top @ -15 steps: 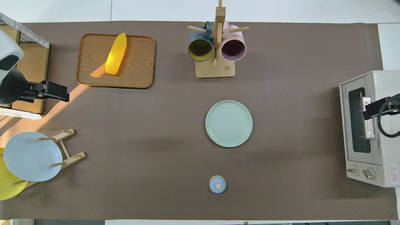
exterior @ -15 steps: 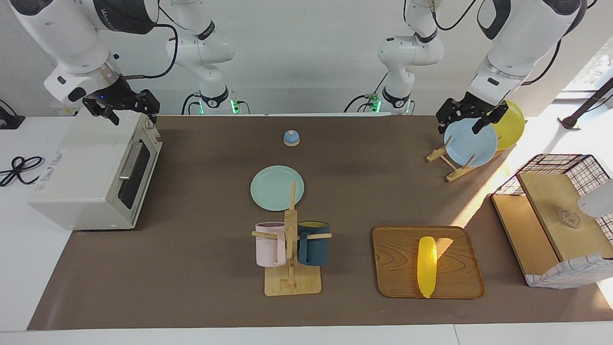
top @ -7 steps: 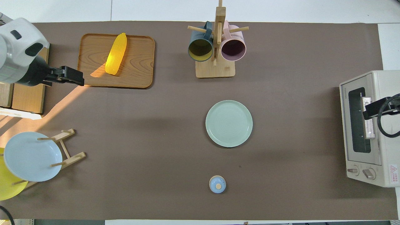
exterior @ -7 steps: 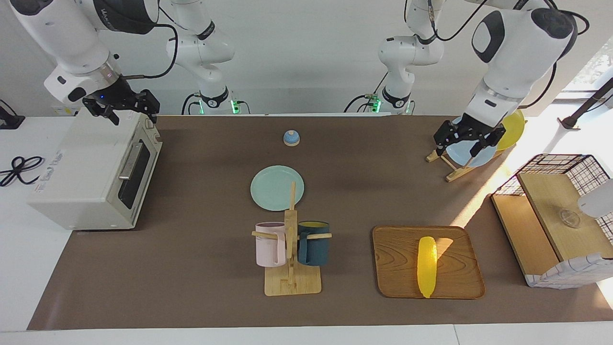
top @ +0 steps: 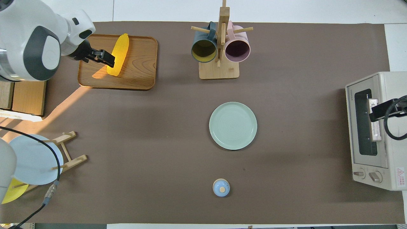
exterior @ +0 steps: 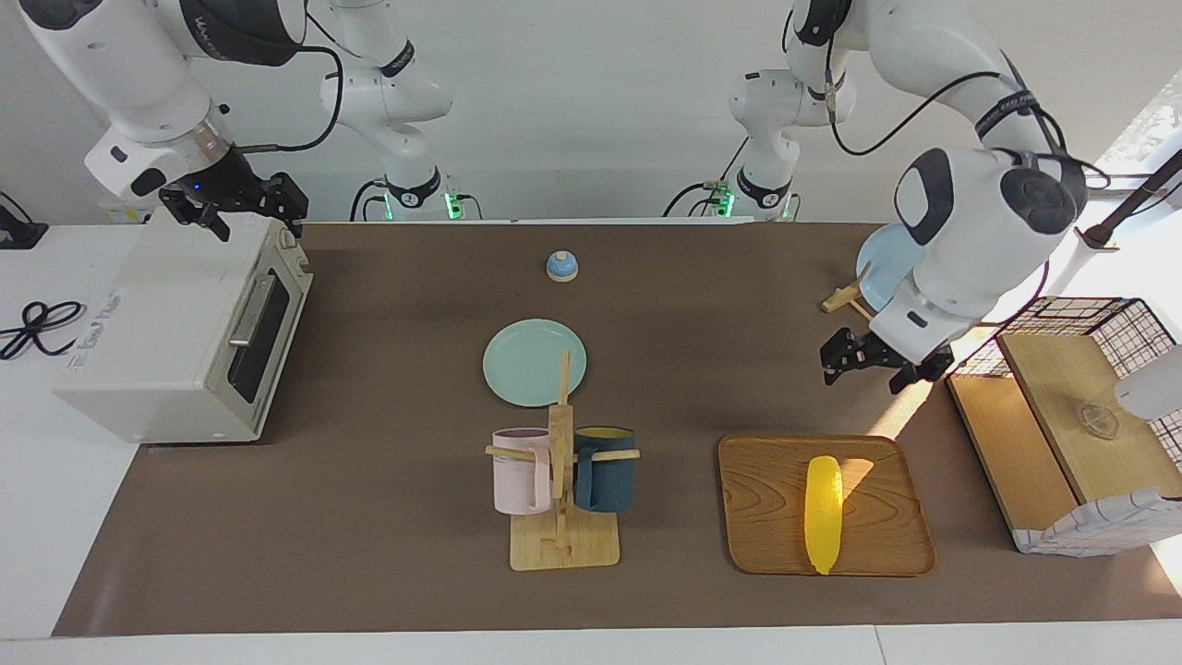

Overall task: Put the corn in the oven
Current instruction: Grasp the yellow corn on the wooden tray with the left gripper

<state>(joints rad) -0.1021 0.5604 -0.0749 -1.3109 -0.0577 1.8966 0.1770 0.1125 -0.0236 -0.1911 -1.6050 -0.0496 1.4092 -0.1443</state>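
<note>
The corn is a bright yellow cob lying on a wooden tray at the left arm's end of the table, with nothing touching it. My left gripper hangs open in the air over the side of the tray nearest the plate rack, holding nothing. In the overhead view the left gripper overlaps the corn on the tray. The off-white oven stands at the right arm's end with its door shut. My right gripper waits open above the oven, empty.
A mug rack with a pink and a dark blue mug stands mid-table, with a pale green plate and a small blue knob nearer the robots. A plate rack and a wire-and-wood basket flank the tray.
My left arm has swung from over the plate rack out toward the tray and come lower. The right arm, corn and oven have not moved.
</note>
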